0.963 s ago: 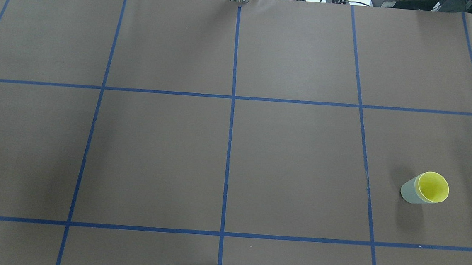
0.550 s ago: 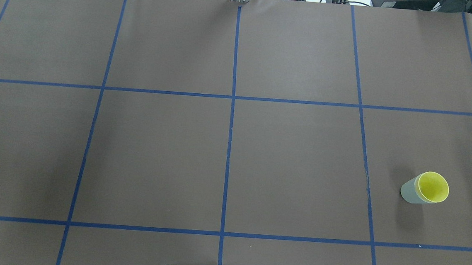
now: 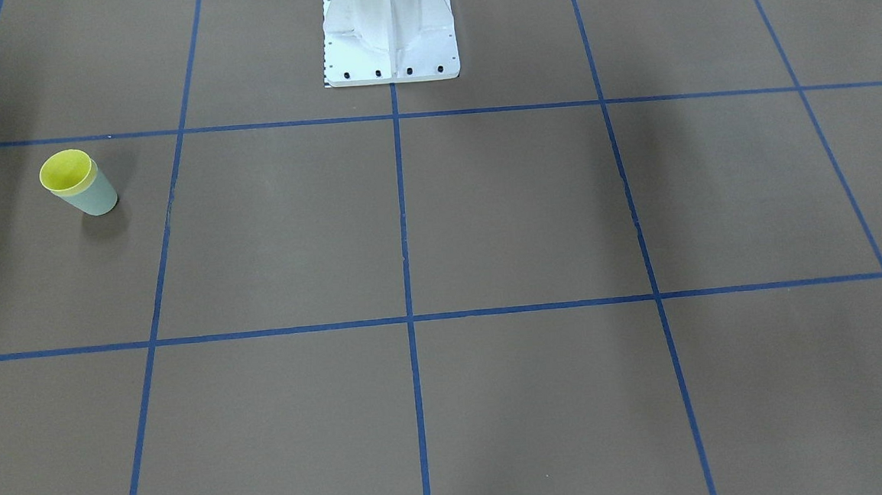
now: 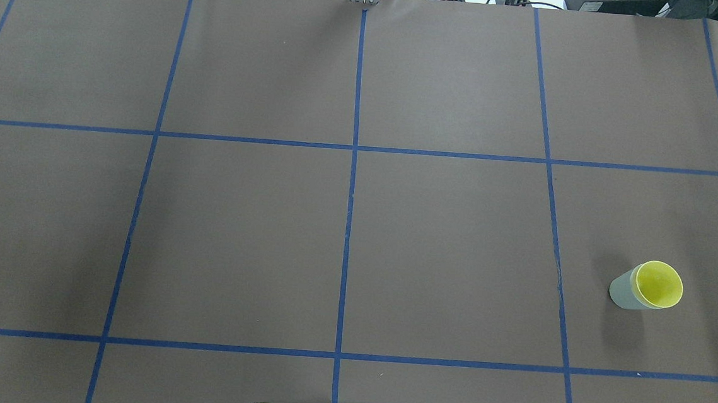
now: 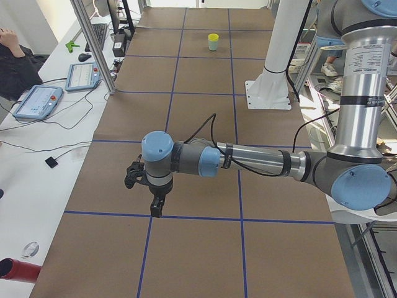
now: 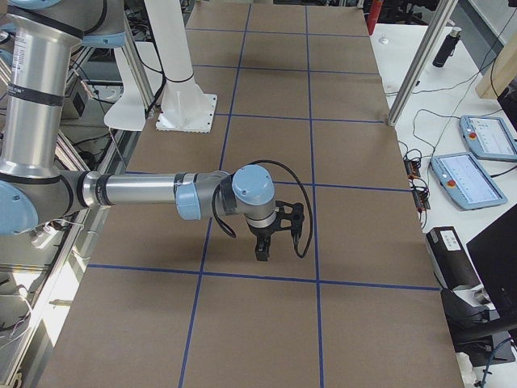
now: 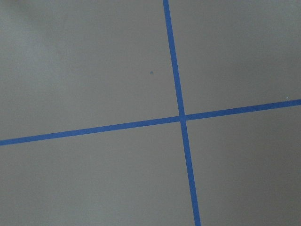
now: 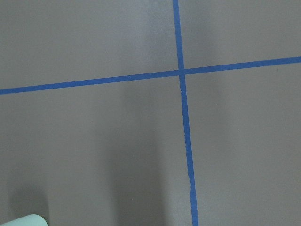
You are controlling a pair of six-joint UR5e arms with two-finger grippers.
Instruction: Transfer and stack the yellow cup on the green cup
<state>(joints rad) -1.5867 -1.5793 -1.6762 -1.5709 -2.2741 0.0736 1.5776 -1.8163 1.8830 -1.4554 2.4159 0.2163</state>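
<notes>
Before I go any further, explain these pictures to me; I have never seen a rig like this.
This is a robot: two jointed arms at a table, each ending in a two-finger gripper. One camera looks down from behind it, one faces it, two watch from the table's ends, and one rides on each wrist. On the brown table, at the robot's right, the yellow cup sits nested upright in the green cup. The left gripper and right gripper hang away from the cups, holding neither; both are wide open.
</notes>
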